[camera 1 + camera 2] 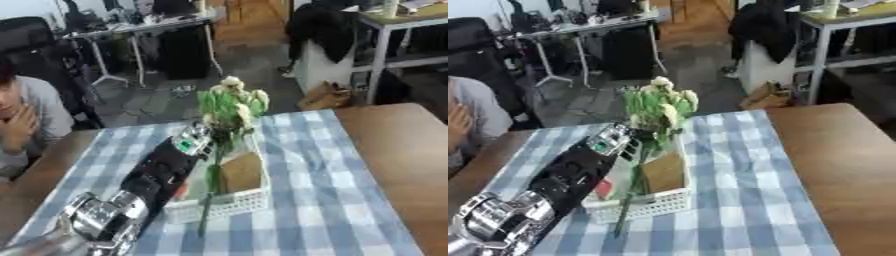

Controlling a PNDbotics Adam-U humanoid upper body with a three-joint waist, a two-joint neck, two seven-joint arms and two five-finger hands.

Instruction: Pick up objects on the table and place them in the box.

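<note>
Over the checked-cloth counter, the left arm reaches across a white slotted box, its robot hand at a bunch of pale flowers, its fingers closed round the stem. The stem leans over the box's near wall. Judged mid-placement: next, lower the flowers inside and release. No writing is legible anywhere.

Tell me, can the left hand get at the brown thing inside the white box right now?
Probably not at once: the left hand is curled round the flower bunch, whose stem crosses the white box beside the brown thing.
</note>
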